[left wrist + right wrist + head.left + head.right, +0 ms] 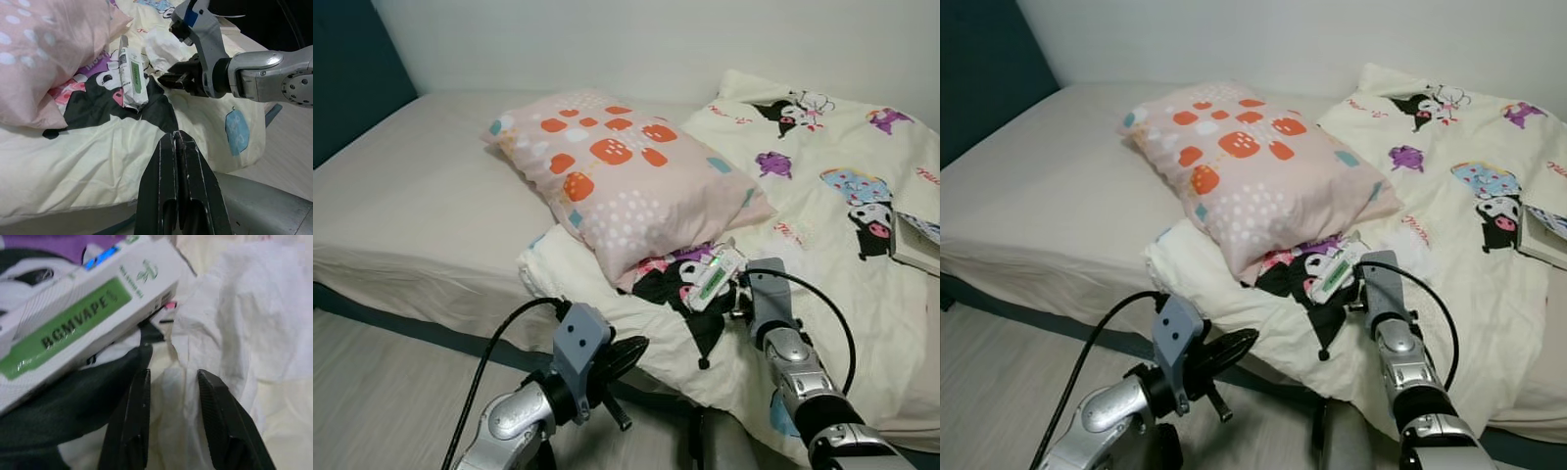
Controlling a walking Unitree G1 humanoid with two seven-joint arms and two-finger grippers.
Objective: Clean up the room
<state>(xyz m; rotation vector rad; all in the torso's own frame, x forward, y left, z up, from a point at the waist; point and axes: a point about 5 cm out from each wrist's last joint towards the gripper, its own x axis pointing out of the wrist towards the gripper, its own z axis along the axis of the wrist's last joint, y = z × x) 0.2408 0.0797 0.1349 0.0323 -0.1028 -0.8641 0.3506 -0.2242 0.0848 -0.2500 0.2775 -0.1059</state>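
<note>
Right gripper (171, 391) fingers spread, straddling crumpled white tissue (234, 308) on cartoon-print duvet (822, 245), possibly touching it. Glossy white-green box (713, 277) beside tissue, below pink pillow (617, 176). Left gripper (178, 161) pressed together, off bed edge.

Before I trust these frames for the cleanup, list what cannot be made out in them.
- Book on the blanket: cut off by the right edge of the eye views; title unreadable.
- White box: one end is cut off in the right wrist view.
- Crumpled tissue: blurred in the right wrist view; whether the right gripper fingers touch it is unclear.
- Left gripper: nothing between its closed fingers.
</note>
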